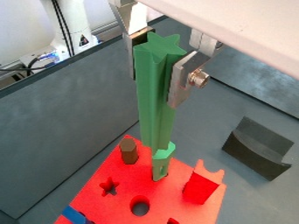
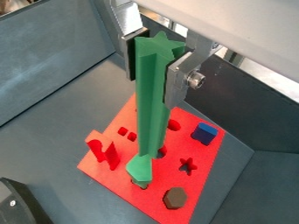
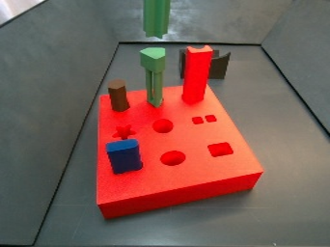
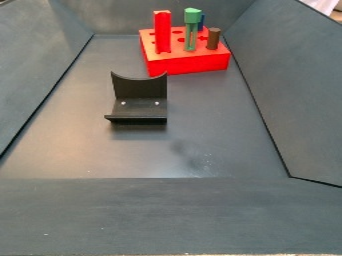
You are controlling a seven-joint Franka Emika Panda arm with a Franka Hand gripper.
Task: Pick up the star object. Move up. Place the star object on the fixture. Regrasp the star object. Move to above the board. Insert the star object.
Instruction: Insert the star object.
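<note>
My gripper (image 1: pixel 155 74) is shut on the top end of the star object (image 1: pixel 152 96), a long green peg that hangs upright between the silver fingers (image 1: pixel 181 83) in both wrist views (image 2: pixel 149 105). Its lower end shows at the top edge of a side view (image 3: pixel 156 14), well above the red board (image 3: pixel 194 183). The board's star hole (image 3: pixel 125 131) is open near the blue block; it also shows in both wrist views (image 1: pixel 108 186) (image 2: pixel 184 164). The dark fixture (image 4: pixel 136 100) stands bare on the floor, apart from the board (image 4: pixel 187 58).
On the board stand a green peg with a triangular top (image 3: pixel 153 77), a tall red post (image 3: pixel 196 72), a short brown cylinder (image 3: pixel 119 96) and a blue block (image 3: pixel 123 154). Grey walls enclose the floor on all sides.
</note>
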